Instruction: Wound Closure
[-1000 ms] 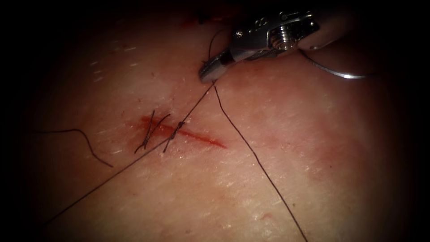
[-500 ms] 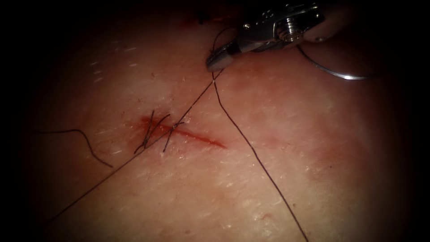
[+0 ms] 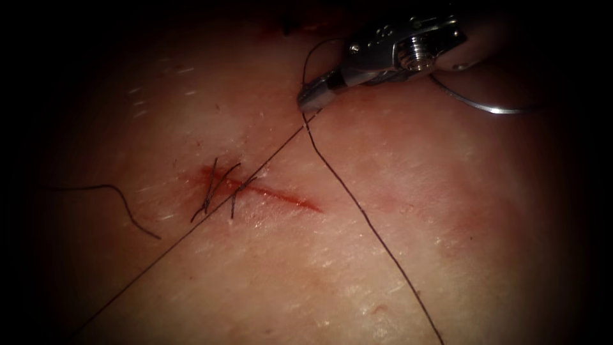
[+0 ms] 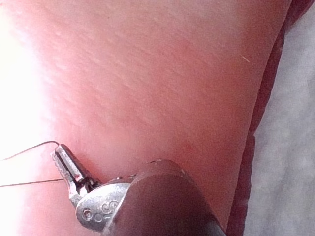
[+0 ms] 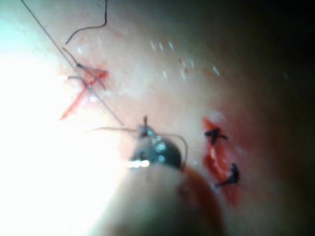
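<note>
The right gripper (image 3: 314,99), closed on the thread (image 3: 357,211) at the far side, holds it off the tissue (image 3: 396,255), probably for tension. One strand runs to the stitches at the cut (image 3: 268,191). The needle (image 3: 479,105) lies loose on the tissue, far right. No readable writing.

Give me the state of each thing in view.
right claw, shut on the thread
left claw, shut on the thread
thread, taut, running across the cut
needle, free on the tissue, right of the cut
cut, two stitches at its left end, rest open
cut end of thread, loose, left of the cut
</note>
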Robot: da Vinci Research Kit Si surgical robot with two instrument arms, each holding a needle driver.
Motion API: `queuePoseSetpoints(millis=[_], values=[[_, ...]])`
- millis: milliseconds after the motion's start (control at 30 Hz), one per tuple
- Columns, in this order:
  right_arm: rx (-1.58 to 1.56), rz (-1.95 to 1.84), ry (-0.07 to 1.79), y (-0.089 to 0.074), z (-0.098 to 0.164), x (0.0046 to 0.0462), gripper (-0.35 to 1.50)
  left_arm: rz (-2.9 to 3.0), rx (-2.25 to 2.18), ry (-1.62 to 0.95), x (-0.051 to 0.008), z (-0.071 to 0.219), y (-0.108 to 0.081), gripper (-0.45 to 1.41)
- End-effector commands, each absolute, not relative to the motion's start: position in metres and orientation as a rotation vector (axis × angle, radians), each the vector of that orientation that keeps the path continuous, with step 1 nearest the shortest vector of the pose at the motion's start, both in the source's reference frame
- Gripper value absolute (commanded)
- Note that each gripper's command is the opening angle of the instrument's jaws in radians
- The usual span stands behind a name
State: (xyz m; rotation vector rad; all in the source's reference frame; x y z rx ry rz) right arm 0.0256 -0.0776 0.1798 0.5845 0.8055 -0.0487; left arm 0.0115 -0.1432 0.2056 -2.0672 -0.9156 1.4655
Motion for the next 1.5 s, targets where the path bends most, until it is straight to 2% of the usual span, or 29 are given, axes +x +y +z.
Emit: queuePoseSetpoints(millis=[33,267,300,367,400,433,467,500,567,667,767,1100,1200,1367,1500], values=[[0.585,-0.047,0.808,-0.079,0.180,0.0260,-0.35,1.453,-2.071,-0.919,0.0094,0.205,-0.144,-0.45],[0.550,-0.046,0.838,-0.079,0.179,0.0268,-0.35,1.441,-2.077,-0.936,0.0071,0.203,-0.141,-0.45],[0.519,-0.002,0.868,-0.078,0.179,0.0267,0.20,1.448,-2.093,-0.920,0.0061,0.201,-0.139,-0.45],[0.485,0.038,0.871,-0.077,0.178,0.0262,0.54,1.460,-2.108,-0.899,0.0046,0.200,-0.136,-0.45],[0.431,0.073,0.869,-0.076,0.177,0.0256,0.84,1.469,-2.117,-0.880,0.0037,0.199,-0.135,-0.45],[0.431,0.073,0.869,-0.076,0.177,0.0256,0.84,1.469,-2.117,-0.880,0.0037,0.199,-0.135,-0.45],[0.383,0.107,0.862,-0.075,0.176,0.0249,1.11,1.477,-2.122,-0.863,0.0027,0.198,-0.133,-0.45],[0.383,0.107,0.862,-0.075,0.176,0.0249,1.11,1.477,-2.122,-0.863,0.0027,0.198,-0.133,-0.45],[0.310,0.190,0.843,-0.073,0.174,0.0229,1.31,1.483,-2.131,-0.840,0.0006,0.197,-0.131,-0.45],[0.301,0.248,0.857,-0.072,0.173,0.0216,1.33,1.493,-2.138,-0.826,-0.0011,0.196,-0.129,-0.45],[0.280,0.361,0.889,-0.073,0.172,0.0206,1.48,1.504,-2.149,-0.828,-0.0047,0.194,-0.125,-0.45],[0.257,0.504,0.960,-0.077,0.167,0.0222,1.43,1.541,-2.165,-0.788,-0.0126,0.192,-0.116,-0.45],[0.258,0.543,0.996,-0.079,0.166,0.0237,1.43,1.590,-2.134,-0.726,-0.0151,0.193,-0.113,-0.45],[0.253,0.575,1.088,-0.082,0.164,0.0271,1.30,1.651,-2.087,-0.621,-0.0173,0.194,-0.108,-0.45],[0.248,0.584,1.134,-0.084,0.165,0.0293,1.35,1.654,-2.083,-0.592,-0.0176,0.194,-0.105,-0.45]])
